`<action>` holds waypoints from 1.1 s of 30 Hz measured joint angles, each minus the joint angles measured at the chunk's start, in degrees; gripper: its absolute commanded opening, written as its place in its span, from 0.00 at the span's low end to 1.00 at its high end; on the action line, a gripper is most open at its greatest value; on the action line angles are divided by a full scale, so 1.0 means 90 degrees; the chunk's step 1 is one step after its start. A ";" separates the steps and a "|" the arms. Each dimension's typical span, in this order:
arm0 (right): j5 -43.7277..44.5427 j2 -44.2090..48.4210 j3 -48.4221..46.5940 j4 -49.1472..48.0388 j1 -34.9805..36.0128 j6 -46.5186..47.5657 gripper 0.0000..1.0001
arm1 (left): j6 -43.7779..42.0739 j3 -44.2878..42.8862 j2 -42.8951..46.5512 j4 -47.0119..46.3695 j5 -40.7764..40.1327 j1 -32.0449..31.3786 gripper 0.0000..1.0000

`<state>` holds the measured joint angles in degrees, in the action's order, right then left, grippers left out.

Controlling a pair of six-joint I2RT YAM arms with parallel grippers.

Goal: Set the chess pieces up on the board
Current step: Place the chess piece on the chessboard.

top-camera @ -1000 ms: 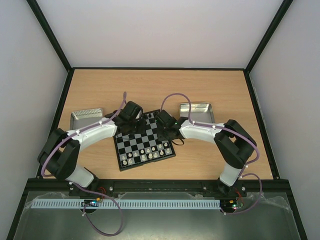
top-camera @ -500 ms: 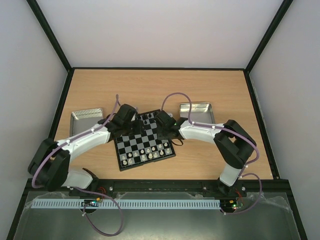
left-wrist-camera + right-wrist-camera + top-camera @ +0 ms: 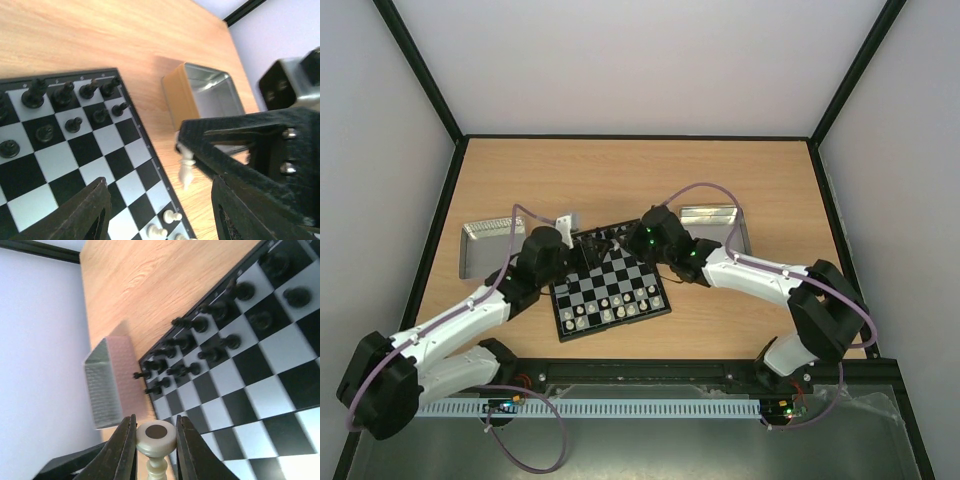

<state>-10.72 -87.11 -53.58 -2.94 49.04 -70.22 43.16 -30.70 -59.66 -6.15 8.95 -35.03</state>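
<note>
Two arms, one board, two trays and a set of chess pieces, all on a wood-grain tabletop (image 3: 620, 170). Board (image 3: 610, 280): black and silver-grey squares with a thin black border, lying askew at the near middle of the tabletop, between the arms. Pale marks along its border in the left wrist view are too small to read. Black pieces (image 3: 200, 347): upright, grouped on the two far rows. White pieces (image 3: 610, 308): standing on the two near rows, with gaps among them. Right claw (image 3: 156, 426): closed on one cream piece (image 3: 186, 169), pinched near its base, the round underside with its dark disc facing the wrist camera. It hangs by the board's far right part, close to the right-hand border; whether the piece touches anything below cannot be told. Left claw (image 3: 159, 192): fingers spread wide with nothing between them, at the board's far left side, pointing across the squares toward the other claw. Left tray (image 3: 480, 250): silver metal with a ribbed outer wall, near the board's far left corner. Right tray (image 3: 715, 216): silver metal, smooth walls mirroring the wood, just beyond the board's far right corner. Purple cables (image 3: 690, 190) loop along both arms. Green lights (image 3: 650, 232) show on the right wrist.
</note>
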 measured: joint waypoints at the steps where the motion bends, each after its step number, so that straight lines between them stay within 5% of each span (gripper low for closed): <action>1: -0.0119 0.0007 0.0053 -0.0165 -0.0010 -0.0250 0.13 | 0.0015 0.0044 0.0070 -0.0104 0.0000 -0.0027 0.57; 16: -0.1328 0.0005 0.0653 -0.1863 -0.0328 -0.2664 0.13 | 0.0670 0.0551 0.0330 -0.1413 -0.0185 -0.0316 0.31; 25: -0.1671 0.0005 0.0882 -0.2472 -0.0398 -0.3332 0.13 | 0.0510 0.0551 0.0209 -0.1542 -0.0185 -0.0330 0.29; 33: -0.1819 0.0005 0.0940 -0.2742 -0.0408 -0.3570 0.13 | 0.0393 0.0549 0.0053 -0.1736 -0.0061 -0.0369 0.10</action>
<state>-27.09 -87.07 -45.12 -27.62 45.36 -102.35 46.70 -25.76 -59.18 -21.78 8.40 -38.35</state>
